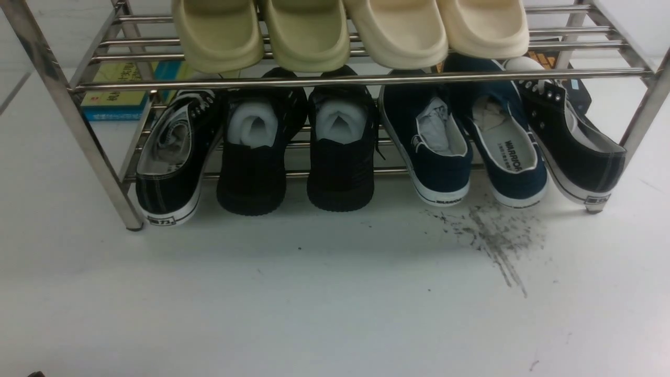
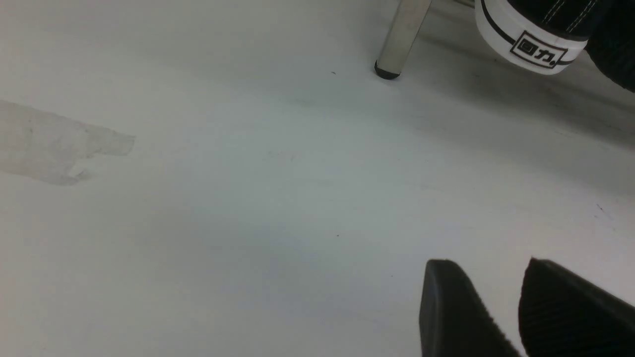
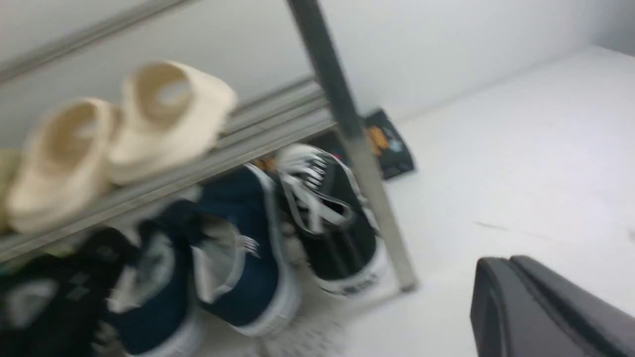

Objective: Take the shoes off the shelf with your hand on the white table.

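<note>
Shoes (image 1: 445, 175) on shelf (image 1: 361, 79), lower tier; neither gripper touching them.
Nearest you, the right gripper (image 3: 511, 262) has its jaws pressed together on nothing; the left gripper (image 2: 488, 270) jaws stand apart over the white table (image 1: 314, 293). Past the scuff streaks (image 1: 497, 241), you find the navy pair right of centre, well apart from both.

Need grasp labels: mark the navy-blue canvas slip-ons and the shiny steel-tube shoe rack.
navy-blue canvas slip-ons (image 1: 512, 152), front view, insole printed WARRIOR.
shiny steel-tube shoe rack (image 1: 335, 80), front view, upper tier's front bar.
</note>
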Robot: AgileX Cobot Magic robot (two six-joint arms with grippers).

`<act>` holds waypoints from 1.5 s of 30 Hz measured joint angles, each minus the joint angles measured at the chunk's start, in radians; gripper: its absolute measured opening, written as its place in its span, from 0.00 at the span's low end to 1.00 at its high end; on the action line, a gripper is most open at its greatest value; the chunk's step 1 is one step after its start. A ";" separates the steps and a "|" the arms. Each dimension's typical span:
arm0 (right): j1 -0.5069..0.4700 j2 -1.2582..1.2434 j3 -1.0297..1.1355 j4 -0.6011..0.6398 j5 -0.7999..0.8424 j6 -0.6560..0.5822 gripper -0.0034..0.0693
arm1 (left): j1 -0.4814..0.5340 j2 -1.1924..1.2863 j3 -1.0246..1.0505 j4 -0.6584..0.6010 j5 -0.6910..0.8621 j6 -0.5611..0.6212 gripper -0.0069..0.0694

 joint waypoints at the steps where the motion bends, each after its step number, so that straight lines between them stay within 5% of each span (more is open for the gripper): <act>1: 0.000 0.048 -0.041 0.003 0.072 -0.027 0.03 | 0.000 0.000 0.000 0.000 0.000 0.000 0.41; 5: 0.000 0.331 -0.215 0.117 0.343 -0.218 0.04 | 0.000 0.000 0.000 0.000 0.000 0.000 0.41; 14: 0.000 0.875 -0.424 0.633 0.420 -0.810 0.07 | 0.000 0.000 0.000 0.000 0.000 0.000 0.41; 18: 0.036 1.034 -0.546 0.683 0.469 -0.895 0.10 | 0.000 0.000 0.000 0.000 0.000 0.000 0.41; 24: 0.228 1.151 -0.733 0.533 0.470 -0.882 0.16 | 0.000 0.000 0.000 0.000 0.000 0.000 0.41; 31: 0.388 1.287 -0.921 0.280 0.471 -0.746 0.37 | 0.000 0.000 0.000 0.000 0.000 0.000 0.41; 37: 0.420 1.430 -1.009 0.145 0.444 -0.688 0.56 | 0.000 0.000 0.000 0.000 0.000 0.000 0.41; 45: 0.420 1.526 -1.022 0.022 0.401 -0.643 0.58 | 0.000 0.000 0.000 0.000 0.000 0.000 0.41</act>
